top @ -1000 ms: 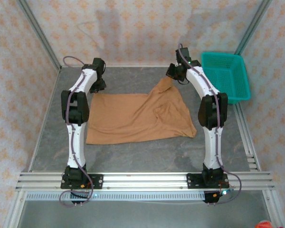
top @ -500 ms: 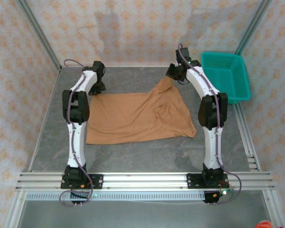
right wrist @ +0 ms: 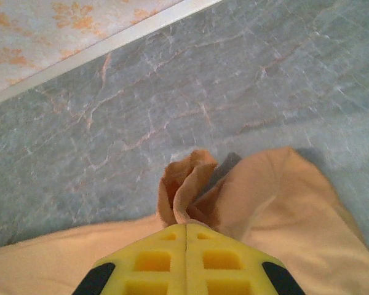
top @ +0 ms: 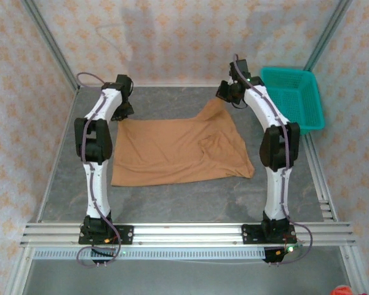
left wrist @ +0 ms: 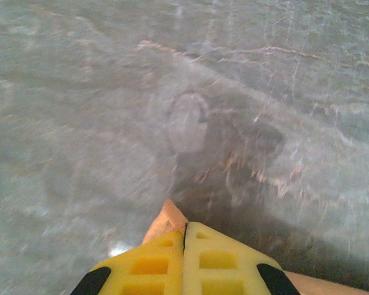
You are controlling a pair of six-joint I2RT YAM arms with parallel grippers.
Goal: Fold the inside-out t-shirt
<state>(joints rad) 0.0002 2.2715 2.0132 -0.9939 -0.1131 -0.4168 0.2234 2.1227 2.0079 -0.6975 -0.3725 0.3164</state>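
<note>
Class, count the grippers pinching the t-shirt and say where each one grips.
2. The left gripper pinches the t-shirt at its far-left corner; the right gripper pinches its raised far-right corner.

- From above and behind the arm bases, we look down on the whole table [top: 190, 196].
- Riding each wrist, we peer past the left gripper [left wrist: 184, 226] and right gripper [right wrist: 186, 227], close to the tabletop.
- All three views share the inside-out t-shirt [top: 178, 150].

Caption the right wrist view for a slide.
Right pincer shut on a bunched corner of the t-shirt, grey table beyond.
</note>
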